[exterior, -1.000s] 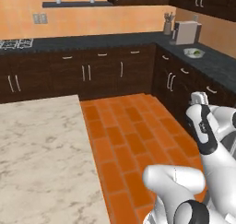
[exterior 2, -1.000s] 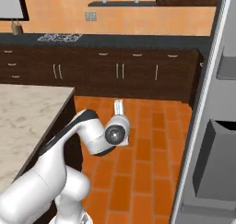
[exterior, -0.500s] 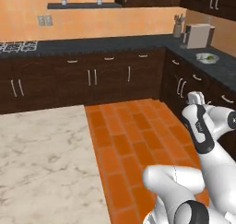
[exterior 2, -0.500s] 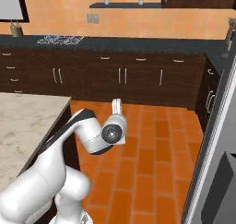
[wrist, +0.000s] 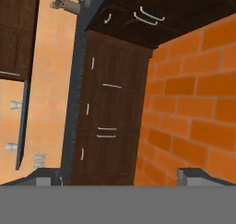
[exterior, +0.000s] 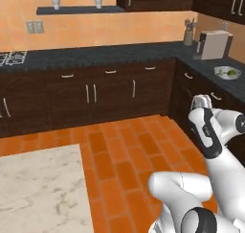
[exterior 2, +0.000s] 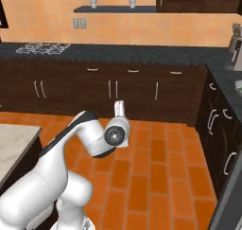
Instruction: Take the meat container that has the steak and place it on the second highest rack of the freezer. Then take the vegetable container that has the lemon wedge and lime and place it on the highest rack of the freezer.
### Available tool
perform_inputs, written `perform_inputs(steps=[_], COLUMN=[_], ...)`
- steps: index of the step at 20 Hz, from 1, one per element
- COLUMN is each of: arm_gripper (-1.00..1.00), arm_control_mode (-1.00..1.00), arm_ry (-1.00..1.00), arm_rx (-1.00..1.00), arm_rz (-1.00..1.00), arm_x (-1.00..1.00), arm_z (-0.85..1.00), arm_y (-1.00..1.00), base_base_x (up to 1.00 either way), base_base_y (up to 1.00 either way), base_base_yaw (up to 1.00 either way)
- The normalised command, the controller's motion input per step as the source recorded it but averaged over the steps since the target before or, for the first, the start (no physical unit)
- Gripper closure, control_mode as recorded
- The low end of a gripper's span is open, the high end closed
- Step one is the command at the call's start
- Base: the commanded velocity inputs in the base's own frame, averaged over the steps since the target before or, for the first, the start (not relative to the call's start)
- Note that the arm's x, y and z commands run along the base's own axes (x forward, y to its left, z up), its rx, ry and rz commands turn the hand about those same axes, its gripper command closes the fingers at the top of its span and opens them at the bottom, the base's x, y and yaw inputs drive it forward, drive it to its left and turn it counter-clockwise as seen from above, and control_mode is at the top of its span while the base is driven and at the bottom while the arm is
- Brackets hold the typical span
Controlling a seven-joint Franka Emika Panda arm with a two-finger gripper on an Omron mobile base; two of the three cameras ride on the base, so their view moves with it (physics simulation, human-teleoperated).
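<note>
While the white arm is folded close over the base, its pincer (wrist: 120, 176) stands with the two dark finger tips wide apart and nothing between them; it looks out over the orange brick-pattern floor (exterior: 129, 155) toward the row of dark wooden lower cabinets with pale bar handles (exterior: 95, 95); the meat container with the steak cannot be made out from here, and no freezer rack can be seen either, so which way the first container lies from the pincer I cannot tell; my judgement is that the base has yet to face the place where the containers stand, and the task is at its start; on the dark speckled worktop (exterior: 119, 52) to the right stands the vegetable container with the lemon wedge and lime, a pale round bowl (exterior: 226, 72); near it stand a light boxy appliance (exterior: 214, 44) and a utensil holder (exterior: 189, 34); two small white cups (exterior 2: 93, 1) sit on the dark wall shelf (exterior 2: 116, 9); a pale marble-topped island (exterior: 40, 189) lies low on the left.
</note>
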Motion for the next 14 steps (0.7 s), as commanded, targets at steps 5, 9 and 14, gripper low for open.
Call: perform_inputs(steps=[5,9,14], arm_gripper=[-1.00,-1.00,-1.00], arm_control_mode=[1.00,1.00,1.00], arm_ry=[0.00,0.00,0.00], arm_rx=[0.00,0.00,0.00], arm_rz=[0.00,0.00,0.00], arm_x=[0.00,0.00,0.00], arm_z=[0.00,0.00,0.00], arm_y=[0.00,0.00,0.00], base_base_x=[1.00,1.00,1.00], base_base_y=[-0.25,-0.01,0.00], base_base_yaw=[-0.33,-0.44,-0.55])
